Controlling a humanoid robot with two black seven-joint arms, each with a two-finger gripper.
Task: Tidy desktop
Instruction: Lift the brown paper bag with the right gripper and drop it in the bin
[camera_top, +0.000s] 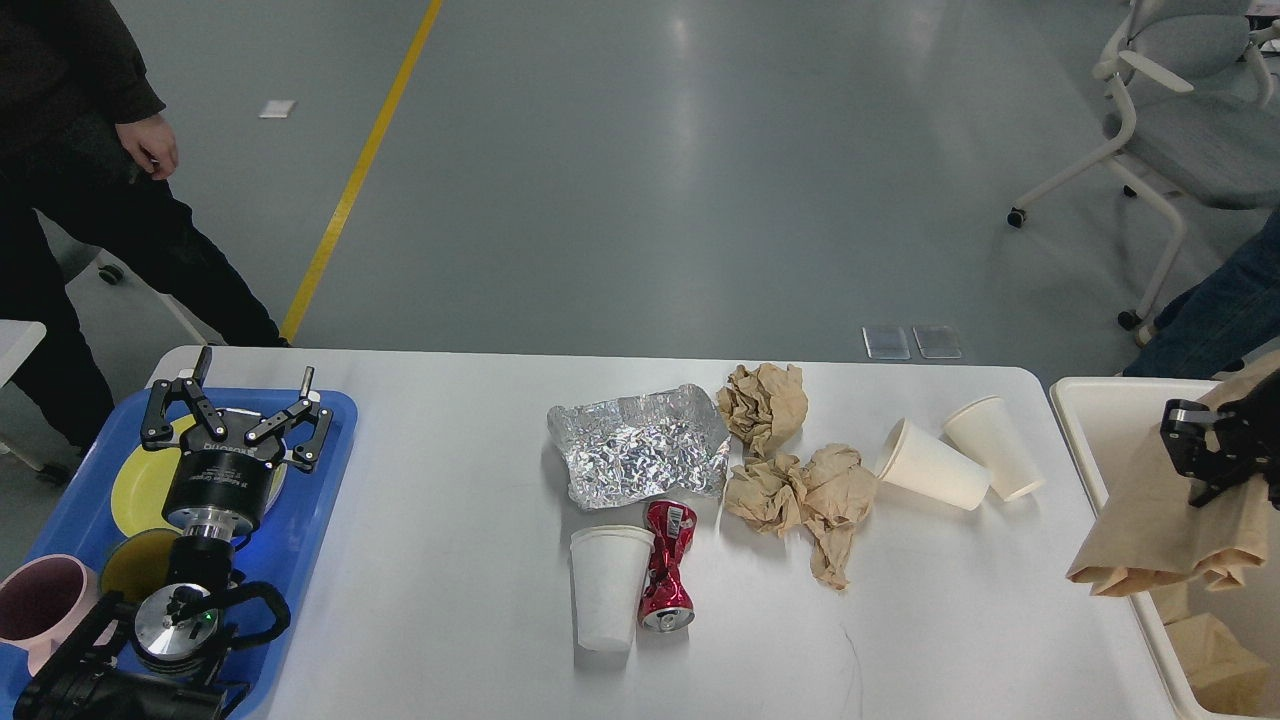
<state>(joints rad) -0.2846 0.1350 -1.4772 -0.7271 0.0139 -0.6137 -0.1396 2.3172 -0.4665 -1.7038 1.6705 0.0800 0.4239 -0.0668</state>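
The white desktop (450, 560) carries a crumpled foil sheet (640, 445), two brown paper wads (764, 403) (805, 495), a crushed red can (668, 565), a lying white cup (608, 588) and two more white cups (932, 466) (992, 447). My right gripper (1205, 452) is shut on a flat brown paper bag (1160, 525) and holds it in the air over the cream bin's (1090, 400) left rim. My left gripper (238, 405) is open and empty above the blue tray (315, 510).
The blue tray holds a yellow plate (135, 485), a mustard-yellow bowl (125, 570) and a pink cup (40, 600). Brown paper (1210, 645) lies in the bin. A person (90, 200) stands at the far left; an office chair (1180, 130) stands at the far right.
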